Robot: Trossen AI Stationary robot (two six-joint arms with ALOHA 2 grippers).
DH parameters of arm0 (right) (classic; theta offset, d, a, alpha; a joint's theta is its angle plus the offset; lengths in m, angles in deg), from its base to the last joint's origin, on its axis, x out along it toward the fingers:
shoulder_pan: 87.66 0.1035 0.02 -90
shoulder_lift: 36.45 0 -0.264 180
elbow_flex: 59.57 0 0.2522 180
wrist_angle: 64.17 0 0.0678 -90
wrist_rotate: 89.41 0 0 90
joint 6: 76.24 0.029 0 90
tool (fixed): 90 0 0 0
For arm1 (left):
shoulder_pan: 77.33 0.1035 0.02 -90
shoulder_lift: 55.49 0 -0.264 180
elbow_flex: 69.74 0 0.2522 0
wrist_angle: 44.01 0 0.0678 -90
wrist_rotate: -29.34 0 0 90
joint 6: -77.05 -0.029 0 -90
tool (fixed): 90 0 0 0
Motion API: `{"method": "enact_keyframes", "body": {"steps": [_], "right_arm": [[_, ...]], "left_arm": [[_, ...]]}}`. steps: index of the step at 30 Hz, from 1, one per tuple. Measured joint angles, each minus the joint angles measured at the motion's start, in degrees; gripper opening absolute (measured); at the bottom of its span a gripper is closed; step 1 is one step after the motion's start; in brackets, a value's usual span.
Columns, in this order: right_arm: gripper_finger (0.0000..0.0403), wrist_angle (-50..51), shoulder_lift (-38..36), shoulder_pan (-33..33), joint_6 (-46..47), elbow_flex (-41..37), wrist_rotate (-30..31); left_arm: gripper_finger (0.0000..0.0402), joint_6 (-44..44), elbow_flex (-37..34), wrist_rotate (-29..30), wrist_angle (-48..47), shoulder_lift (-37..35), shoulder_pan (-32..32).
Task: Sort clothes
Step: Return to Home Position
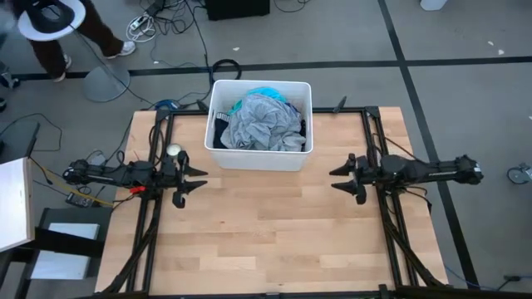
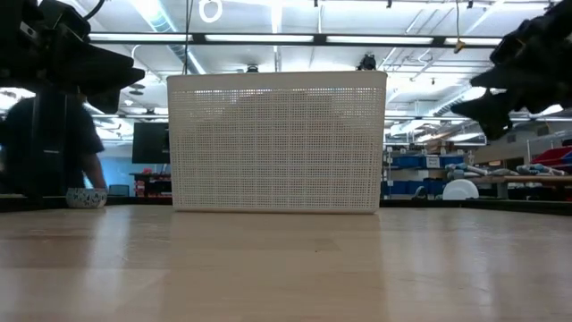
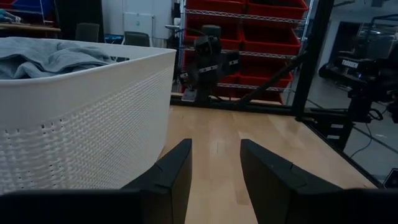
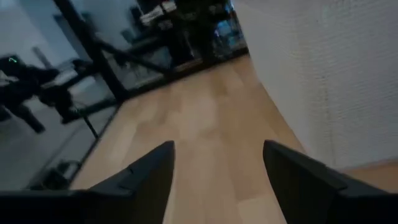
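The clothes [image 1: 262,120] lie heaped in the white plastic bin [image 1: 259,159] at the table's far middle: a grey top on the heap, a turquoise piece [image 1: 268,91] at the far side, a dark piece at the left wall. The grey top also shows over the bin's rim in the left wrist view [image 3: 50,56]. My left gripper [image 1: 198,181] is open and empty above the table, left of the bin's near corner. My right gripper [image 1: 339,178] is open and empty, right of the bin's near corner.
The bin's perforated wall [image 2: 277,143] stands across the middle of the low view. Bare wooden tabletop [image 1: 266,232] lies between the arms and toward the near edge. A person [image 1: 58,33] stands beyond the table's far left corner.
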Motion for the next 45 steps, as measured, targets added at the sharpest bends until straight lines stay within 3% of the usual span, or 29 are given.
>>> {"method": "enact_keyframes", "body": {"steps": [6,11,23,45], "right_arm": [[0.0247,21.3,-3.5,-0.2,0.5,4.9,1.1],[0.0247,21.3,-2.7,-0.4,-5.6,4.9,1.6],[0.0247,15.1,-2.4,-0.4,-4.9,4.8,1.7],[0.0247,14.6,-2.4,-0.4,-4.8,4.9,1.7]], "left_arm": [[0.0142,0.0,0.0,0.0,0.0,0.0,0.0],[0.0142,0.0,0.0,0.0,0.0,0.0,0.0],[0.0142,0.0,0.0,0.0,0.0,0.0,0.0],[0.0142,0.0,0.0,0.1,0.0,0.0,0.0]]}}
